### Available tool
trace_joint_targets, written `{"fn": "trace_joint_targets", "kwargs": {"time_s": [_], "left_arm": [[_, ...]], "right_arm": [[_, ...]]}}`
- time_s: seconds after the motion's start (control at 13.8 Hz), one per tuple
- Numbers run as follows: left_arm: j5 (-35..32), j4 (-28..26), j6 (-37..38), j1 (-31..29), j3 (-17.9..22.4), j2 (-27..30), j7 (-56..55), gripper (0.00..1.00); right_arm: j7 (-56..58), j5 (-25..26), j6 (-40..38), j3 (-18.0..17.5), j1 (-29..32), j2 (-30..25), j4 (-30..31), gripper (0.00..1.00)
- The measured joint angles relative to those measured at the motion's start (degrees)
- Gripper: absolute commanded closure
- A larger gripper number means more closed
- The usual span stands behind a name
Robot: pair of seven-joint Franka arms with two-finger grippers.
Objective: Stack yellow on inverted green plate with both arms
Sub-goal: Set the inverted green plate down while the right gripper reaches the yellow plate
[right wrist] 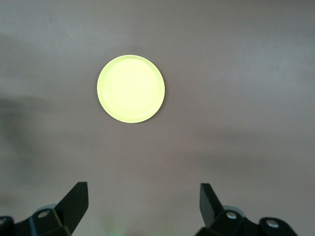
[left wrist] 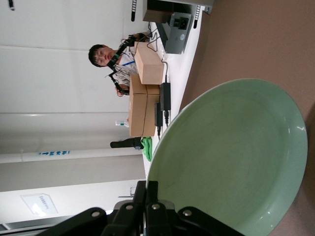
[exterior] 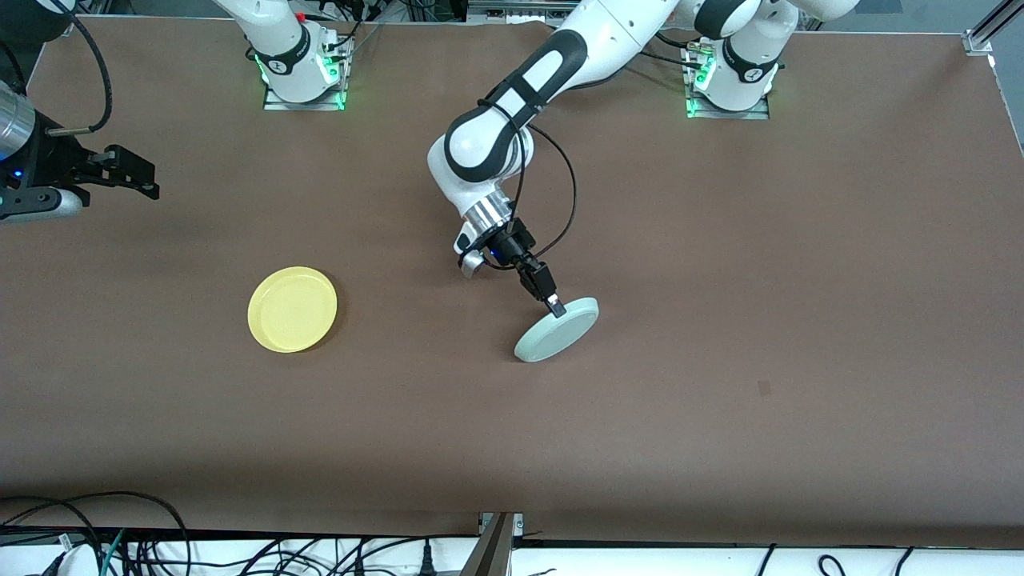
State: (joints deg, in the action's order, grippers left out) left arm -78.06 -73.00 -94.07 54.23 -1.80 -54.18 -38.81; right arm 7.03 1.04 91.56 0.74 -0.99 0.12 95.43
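Left gripper (exterior: 554, 305) pinches tilted green plate (exterior: 558, 330) by its rim. Right gripper (exterior: 136, 172) waits with fingers spread above the table; yellow plate (exterior: 293, 309) lies flat.

Yellow plate (exterior: 293, 309): round, shallow, plain, low raised rim. Lies flat & right way up on the brown surface (exterior: 720, 416), toward the right arm's end. Nothing on it, nothing touching it. In the right wrist view it shows as a full bright disc (right wrist: 131, 89).

Green plate (exterior: 557, 329): round, pale mint, low rim, approx same size as the yellow one. Tilted up on edge, its lower rim on the surface, upper rim pinched by the left gripper (exterior: 555, 305). Hollow side shows in the left wrist view (left wrist: 231, 157), faint ring marks in its middle. Sits near mid-surface, well apart from the yellow plate, about level with it from the front camera.
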Motion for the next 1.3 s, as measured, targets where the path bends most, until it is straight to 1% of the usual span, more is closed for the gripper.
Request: {"fn": "trace_joint_targets", "kwargs": {"time_s": [0.07, 0.14, 0.22, 0.36, 0.43, 0.51, 0.58, 0.8, 1.01, 1.23, 1.3], "left_arm": [[0.00, 0.05, 0.38, 0.62, -0.04, -0.16, -0.87, 1.00], [0.00, 0.05, 0.87, 1.22, -0.23, -0.32, -1.70, 0.96], [0.21, 0.06, 1.47, 1.65, -0.67, -0.42, -2.47, 0.81], [2.52, 0.65, 2.33, 2.19, -2.27, -0.44, -3.48, 0.75], [5.17, 1.25, 2.08, 2.20, -3.54, -0.46, -3.73, 0.54], [7.69, 1.78, 1.87, 2.20, -4.62, -0.46, -4.12, 0.42], [10.36, 2.12, 1.53, 2.20, -5.26, -0.51, -5.21, 0.36], [17.60, 2.78, -1.15, 1.85, -6.32, -0.80, -10.46, 0.00], [23.78, 4.01, -3.07, 1.33, -7.45, -0.90, -13.39, 0.00], [29.44, 6.69, -4.21, 0.86, -8.58, -0.88, -17.60, 0.00], [30.41, 7.61, -4.51, 0.55, -8.74, -0.85, -18.36, 0.00]], "right_arm": [[0.00, 0.00, 0.00, 0.05, 0.01, 0.00, 0.00, 0.00], [0.00, 0.00, 0.00, 0.07, 0.02, 0.00, 0.00, 0.00], [0.00, 0.00, 0.00, 0.08, 0.02, 0.00, 0.00, 0.00], [0.00, 0.00, 0.00, 0.09, 0.03, 0.00, 0.00, 0.00], [0.00, 0.00, -0.01, 0.11, 0.05, 0.00, 0.00, 0.00], [0.00, 0.00, -0.01, 0.12, 0.07, 0.00, 0.00, 0.00], [-0.01, 0.00, -0.01, 0.14, 0.07, 0.00, 0.00, 0.00], [-0.01, 0.00, -0.01, 0.15, 0.08, 0.00, 0.00, 0.00], [-0.01, 0.00, -0.01, 0.18, 0.10, 0.00, 0.00, 0.00], [-0.01, 0.00, -0.01, 0.19, 0.10, 0.01, 0.00, 0.00], [-0.01, 0.00, -0.01, 0.24, 0.13, 0.01, 0.00, 0.00]]}}
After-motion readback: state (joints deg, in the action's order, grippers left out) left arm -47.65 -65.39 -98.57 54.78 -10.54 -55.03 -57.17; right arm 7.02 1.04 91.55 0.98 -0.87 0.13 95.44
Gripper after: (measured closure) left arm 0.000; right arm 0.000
